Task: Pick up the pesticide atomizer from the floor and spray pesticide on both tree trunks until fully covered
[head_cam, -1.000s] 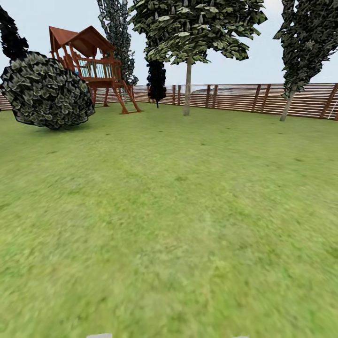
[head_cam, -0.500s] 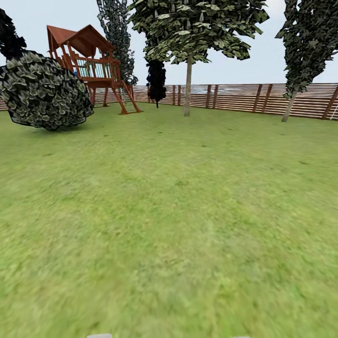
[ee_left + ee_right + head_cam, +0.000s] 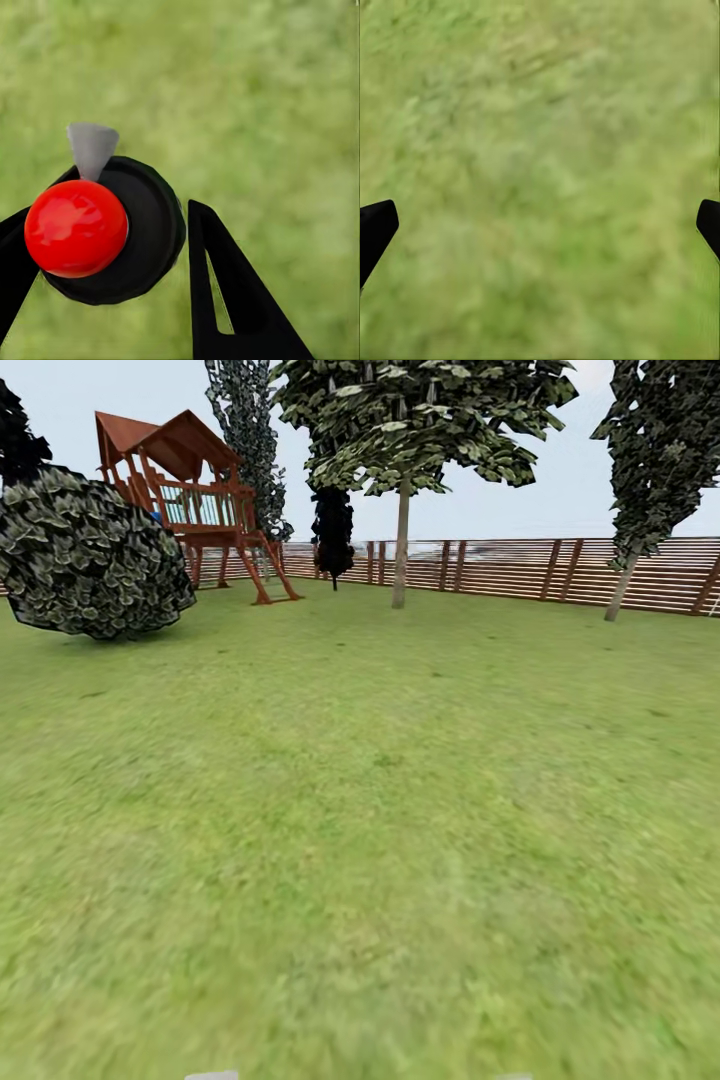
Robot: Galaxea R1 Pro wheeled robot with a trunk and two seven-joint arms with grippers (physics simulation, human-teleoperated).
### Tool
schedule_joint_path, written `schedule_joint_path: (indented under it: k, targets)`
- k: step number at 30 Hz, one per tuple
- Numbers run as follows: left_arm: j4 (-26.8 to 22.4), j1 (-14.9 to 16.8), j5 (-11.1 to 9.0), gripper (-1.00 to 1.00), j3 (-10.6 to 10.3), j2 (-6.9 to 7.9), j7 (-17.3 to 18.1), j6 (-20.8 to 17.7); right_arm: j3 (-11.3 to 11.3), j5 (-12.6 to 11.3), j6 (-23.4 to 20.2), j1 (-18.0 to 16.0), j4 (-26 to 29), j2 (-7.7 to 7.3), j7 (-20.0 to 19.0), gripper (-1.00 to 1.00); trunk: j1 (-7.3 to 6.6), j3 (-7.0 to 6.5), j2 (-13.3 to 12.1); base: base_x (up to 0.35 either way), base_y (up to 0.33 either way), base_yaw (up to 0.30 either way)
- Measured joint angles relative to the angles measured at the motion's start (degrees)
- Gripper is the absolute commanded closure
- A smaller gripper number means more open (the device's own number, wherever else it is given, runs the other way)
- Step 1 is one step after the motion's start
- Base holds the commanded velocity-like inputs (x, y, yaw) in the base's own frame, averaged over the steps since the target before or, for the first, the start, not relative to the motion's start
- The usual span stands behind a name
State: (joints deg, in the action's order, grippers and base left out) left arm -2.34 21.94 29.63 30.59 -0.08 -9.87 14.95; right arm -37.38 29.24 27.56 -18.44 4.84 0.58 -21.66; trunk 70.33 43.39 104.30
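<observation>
Open lawn [image 3: 380,840] fills my centre and lower frame, free passage. Obstacles crowd the top: round bush [image 3: 92,555] upper left, playhouse [image 3: 190,500] behind it, thin-trunked tree [image 3: 401,545] top centre, fence [image 3: 540,570] across the upper right.

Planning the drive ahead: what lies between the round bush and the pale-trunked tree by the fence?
In the head view, a wooden playhouse on stilts and a dark narrow tree stand between the bush and the tree, over grass.
</observation>
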Motion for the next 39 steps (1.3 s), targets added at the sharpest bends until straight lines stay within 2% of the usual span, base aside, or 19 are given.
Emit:
schedule_joint_path:
  k: [39]
  targets:
    - [0.07,0.0,0.0,1.0,0.0,-0.03,0.01,0.01,0.0,0.0,0.0,0.0,0.0,-0.04,0.0,-1.0,0.0,0.0,0.0,0.339,0.0,0.0]
